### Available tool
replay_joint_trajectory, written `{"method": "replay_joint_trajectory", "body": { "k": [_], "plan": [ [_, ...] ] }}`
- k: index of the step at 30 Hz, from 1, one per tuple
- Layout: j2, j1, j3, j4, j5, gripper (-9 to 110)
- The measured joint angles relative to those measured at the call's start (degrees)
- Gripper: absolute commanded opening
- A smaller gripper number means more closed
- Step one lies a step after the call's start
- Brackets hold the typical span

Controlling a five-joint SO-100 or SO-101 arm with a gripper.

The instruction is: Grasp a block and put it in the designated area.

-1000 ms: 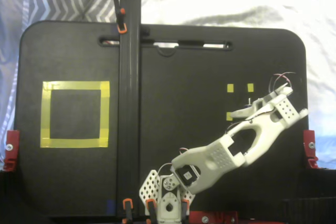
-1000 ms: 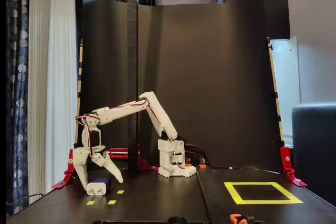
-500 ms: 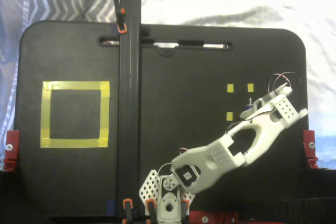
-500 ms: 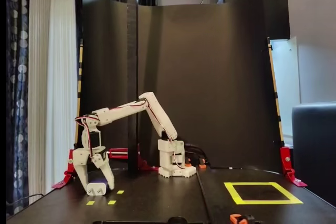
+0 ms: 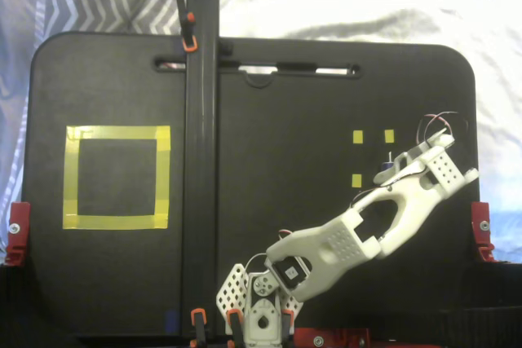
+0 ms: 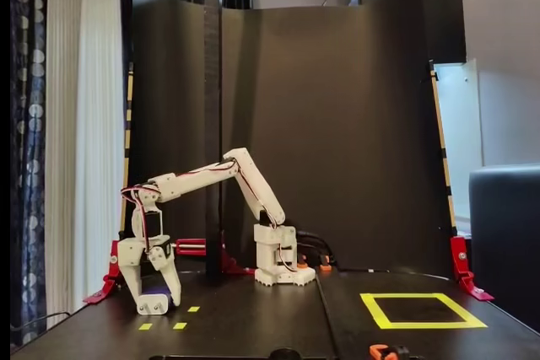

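Observation:
The dark blue block (image 6: 157,299) rests on the black board by the small yellow tape squares. My white gripper (image 6: 157,303) reaches down over it, one finger on each side, closed against it at table level. In a fixed view from above, the gripper (image 5: 388,167) covers most of the block (image 5: 390,157) and only a bluish bit shows. The designated area, a large yellow tape square (image 5: 72,177), lies far to the left in that view. In a fixed view from the side the designated area (image 6: 375,311) is on the right, away from the gripper.
A long black bar lies flat between the arm and the tape square. Small yellow tape squares (image 5: 357,136) mark the spot around the block. Red clamps (image 5: 481,230) hold the board's edges. The arm's base (image 6: 283,259) sits at the board's edge.

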Motion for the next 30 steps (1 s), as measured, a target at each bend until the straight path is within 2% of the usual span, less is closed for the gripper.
{"method": "replay_joint_trajectory", "body": {
  "k": [23,30],
  "plan": [
    [15.4,-3.3,0.1,10.2,4.3,14],
    [15.6,-6.1,0.1,10.8,9.2,14]
  ]
}}
